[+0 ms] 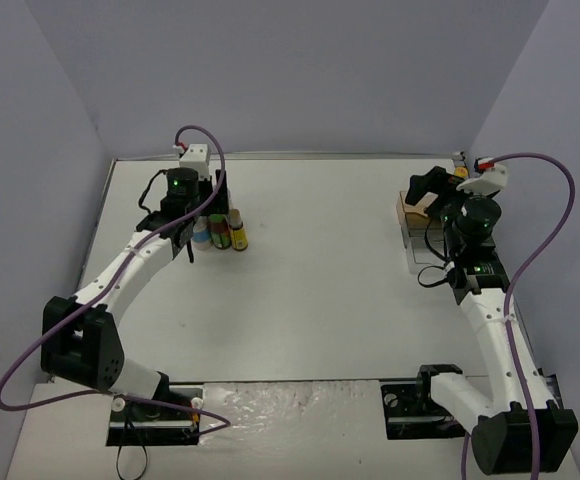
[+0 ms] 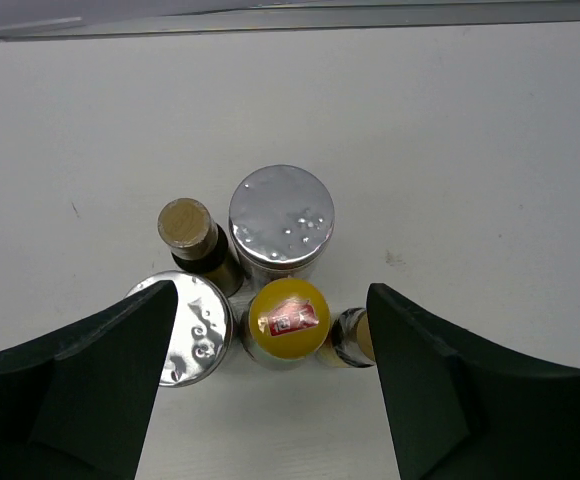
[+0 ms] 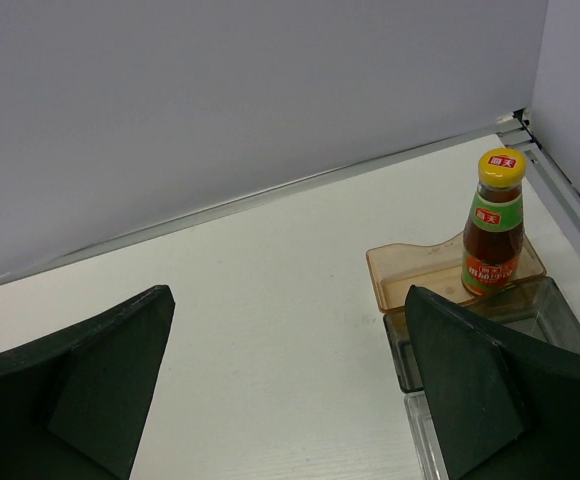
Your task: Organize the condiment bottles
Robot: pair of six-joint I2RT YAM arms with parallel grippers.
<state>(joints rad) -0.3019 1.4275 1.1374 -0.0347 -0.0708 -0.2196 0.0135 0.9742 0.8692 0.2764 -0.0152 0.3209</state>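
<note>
At ten o'clock, left tool (image 2: 270,300) gapes empty over huddled bottles (image 2: 281,215), probably to pick one. The right tool (image 3: 288,300) gapes empty too.

A white counter (image 1: 330,290) sits between pale lilac walls (image 1: 290,70). Near its far right edge lies a clear tray (image 1: 420,258) with several compartments in a row. A tan open bin touches the tray's far end. A metal strip (image 3: 270,195) runs along the counter's far edge. A faint dark scuff (image 2: 75,210) marks the surface.
</note>
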